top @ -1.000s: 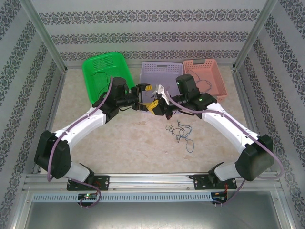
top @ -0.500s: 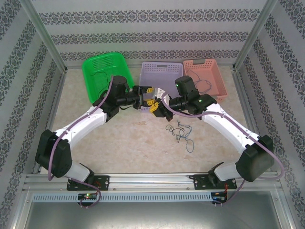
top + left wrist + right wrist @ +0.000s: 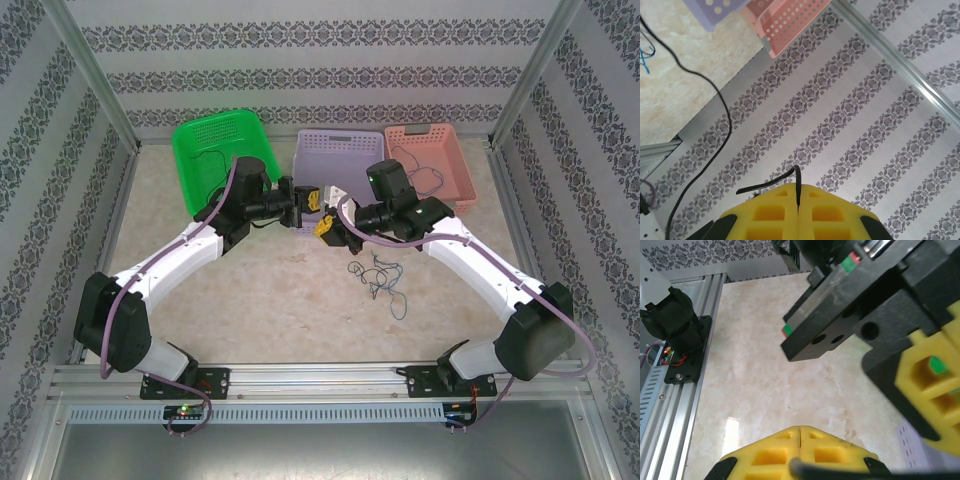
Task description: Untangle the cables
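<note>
A small tangle of thin black and blue-green cables lies on the table right of centre. My left gripper and right gripper hang almost touching above the table, in front of the purple basket. In the left wrist view the left gripper is shut on a black cable, whose short end curls out to the left. A longer black strand hangs past it. In the right wrist view the right gripper is shut, and a blurred dark strand leaves its seam.
A green basket holding a black wire, a purple basket and a pink basket with another wire stand along the back. Patterned walls and metal posts enclose the table. The left gripper's black body looms close over the right gripper.
The right gripper has hardly moved, the left gripper has closed, and the left wrist has turned slightly. The tangle on the table has not moved.
</note>
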